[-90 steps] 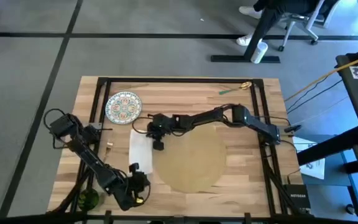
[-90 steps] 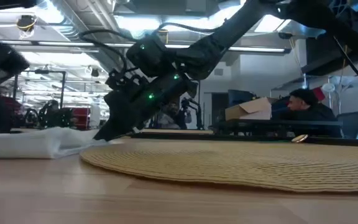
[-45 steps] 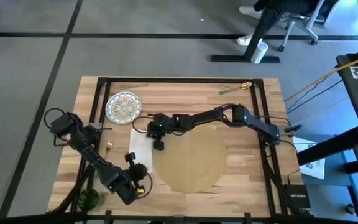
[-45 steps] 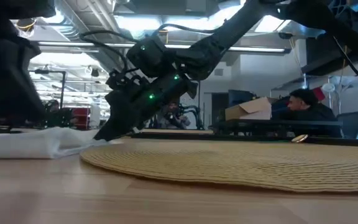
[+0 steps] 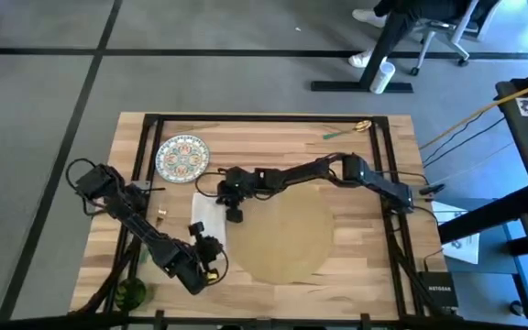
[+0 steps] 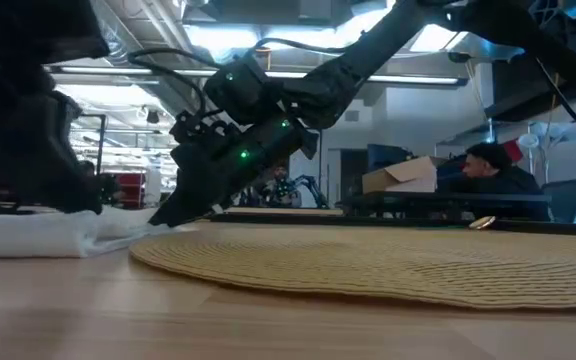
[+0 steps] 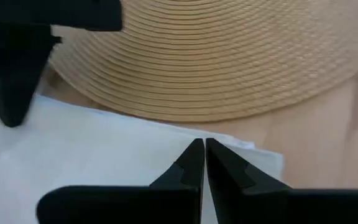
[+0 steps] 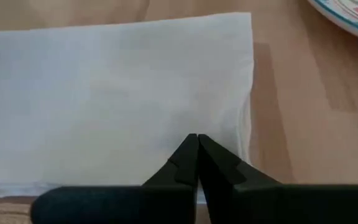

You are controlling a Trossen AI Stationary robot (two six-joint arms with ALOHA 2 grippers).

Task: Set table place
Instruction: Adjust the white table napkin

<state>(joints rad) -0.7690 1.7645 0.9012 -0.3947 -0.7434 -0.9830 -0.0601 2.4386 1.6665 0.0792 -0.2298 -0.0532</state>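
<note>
Bench (image 5: 273, 137): round tan placemat (image 5: 282, 234) lying flat at centre-right, white napkin (image 5: 207, 213) touching its left edge, patterned plate (image 5: 182, 157) apart at the far left. Right pincer (image 5: 232, 214): fingers together, tip over the napkin's far end beside the placemat. Left pincer (image 5: 196, 231): fingers together, over the napkin's near end.

1. Right tool (image 5: 233, 214) and left tool (image 5: 196, 240) crowd the napkin (image 5: 207, 213), fingertips together.
2. Placemat (image 5: 282, 231) top bare.
3. Plate (image 5: 182, 157) blocks bench (image 5: 273, 137) far-left corner.
</note>
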